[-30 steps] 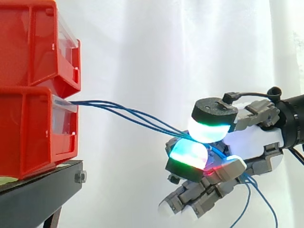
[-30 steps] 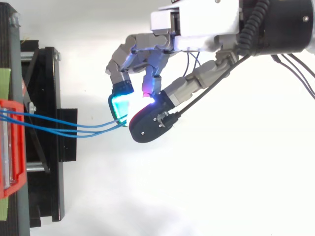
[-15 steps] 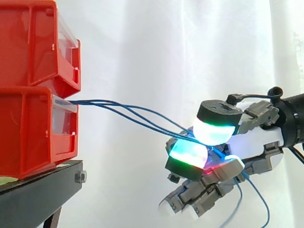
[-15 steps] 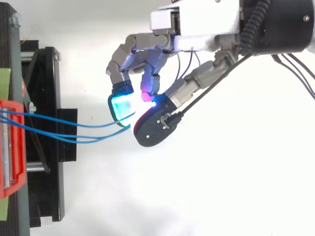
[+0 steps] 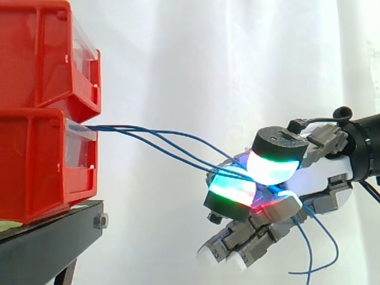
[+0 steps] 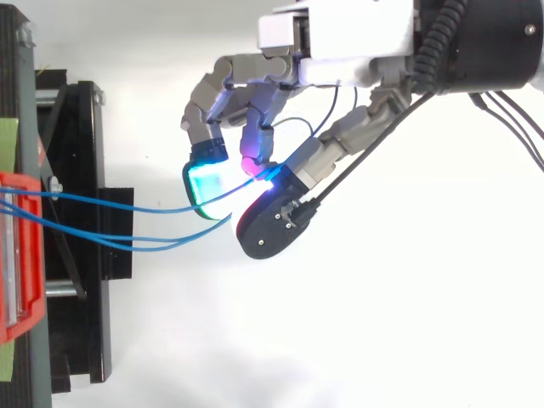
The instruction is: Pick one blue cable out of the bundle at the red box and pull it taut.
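Observation:
Three thin blue cables (image 5: 160, 142) run from the lower red box (image 5: 35, 166) rightward and down to my hand (image 5: 323, 178). The thumb's glowing pad (image 5: 273, 163) presses down toward a cyan-green finger pad (image 5: 233, 189), and the cables pass between them. From above, one blue cable (image 6: 127, 201) runs higher, into the pinch between the thumb (image 6: 272, 225) and a magenta-lit fingertip (image 6: 255, 166). Two other cables (image 6: 144, 247) sag lower and meet under the thumb. The remaining fingers are curled. Loose cable ends (image 5: 320, 249) hang behind the hand.
A second red bin (image 5: 41, 53) is stacked on the lower one, both on a black stand (image 5: 47, 243). From above, the stand (image 6: 85, 255) lies at the left edge. A white curtain forms the backdrop.
The thumb has shifted slightly down and to the right. The cables have spread: one now runs apart and higher than the other two. The loose ends behind the hand have swung.

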Tool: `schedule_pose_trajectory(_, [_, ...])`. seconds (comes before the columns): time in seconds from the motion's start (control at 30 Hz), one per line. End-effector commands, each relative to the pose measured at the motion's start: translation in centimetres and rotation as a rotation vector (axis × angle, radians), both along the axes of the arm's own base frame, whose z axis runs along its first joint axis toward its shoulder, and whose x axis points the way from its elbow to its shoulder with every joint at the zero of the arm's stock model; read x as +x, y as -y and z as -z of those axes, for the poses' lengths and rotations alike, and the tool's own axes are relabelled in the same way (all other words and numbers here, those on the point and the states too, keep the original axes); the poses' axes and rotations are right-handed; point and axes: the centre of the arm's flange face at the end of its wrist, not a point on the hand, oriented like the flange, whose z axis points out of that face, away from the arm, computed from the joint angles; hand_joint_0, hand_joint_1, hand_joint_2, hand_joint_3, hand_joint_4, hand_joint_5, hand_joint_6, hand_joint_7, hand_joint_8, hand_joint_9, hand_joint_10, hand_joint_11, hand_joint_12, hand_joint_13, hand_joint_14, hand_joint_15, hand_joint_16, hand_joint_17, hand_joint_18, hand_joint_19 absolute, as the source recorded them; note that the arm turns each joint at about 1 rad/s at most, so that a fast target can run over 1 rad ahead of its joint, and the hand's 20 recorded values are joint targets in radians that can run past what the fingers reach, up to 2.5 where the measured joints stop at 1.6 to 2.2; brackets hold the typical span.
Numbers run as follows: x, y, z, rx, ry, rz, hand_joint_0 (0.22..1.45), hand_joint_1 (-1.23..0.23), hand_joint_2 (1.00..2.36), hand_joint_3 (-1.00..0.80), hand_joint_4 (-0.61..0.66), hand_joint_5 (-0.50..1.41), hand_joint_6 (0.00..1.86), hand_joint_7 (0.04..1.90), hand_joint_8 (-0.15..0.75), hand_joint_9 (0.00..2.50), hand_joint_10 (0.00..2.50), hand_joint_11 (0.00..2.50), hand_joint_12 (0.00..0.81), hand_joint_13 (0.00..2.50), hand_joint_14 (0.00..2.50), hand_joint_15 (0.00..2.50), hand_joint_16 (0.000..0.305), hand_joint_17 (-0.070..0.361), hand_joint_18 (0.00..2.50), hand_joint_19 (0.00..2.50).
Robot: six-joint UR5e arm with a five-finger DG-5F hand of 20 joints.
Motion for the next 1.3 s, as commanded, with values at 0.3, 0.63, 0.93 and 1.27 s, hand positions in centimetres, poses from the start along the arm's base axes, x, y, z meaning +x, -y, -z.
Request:
schedule_pose_trajectory(0.3, [0.01,-0.10,0.00,0.004,-0.001,-0.002,0.73,-0.97,1.00,-0.50,0.08,-0.21,0.93,0.85,0.330,0.78,0.47,1.15,0.309,0.32,0.00,0.01,0.049,0.111,0.46,0.05])
schedule_pose_trajectory(0.63, [-0.02,-0.02,0.00,0.007,-0.001,-0.003,0.49,-0.90,1.00,-0.50,0.16,-0.22,0.94,0.77,0.377,0.73,0.59,1.04,0.334,0.30,0.00,0.03,0.055,0.124,0.44,0.10])
schedule_pose_trajectory(0.93, [-0.02,-0.02,0.00,0.007,-0.001,-0.003,0.57,-0.61,1.00,-0.50,0.15,-0.20,0.92,0.85,0.370,0.78,0.33,1.15,0.317,0.29,0.00,0.06,0.052,0.116,0.41,0.17])
schedule_pose_trajectory(1.27, [0.06,-0.13,-0.03,0.006,0.004,-0.005,0.61,-0.62,1.01,-0.39,0.13,-0.19,0.92,0.86,0.366,0.78,0.33,1.17,0.314,0.29,0.00,0.07,0.051,0.114,0.40,0.19])
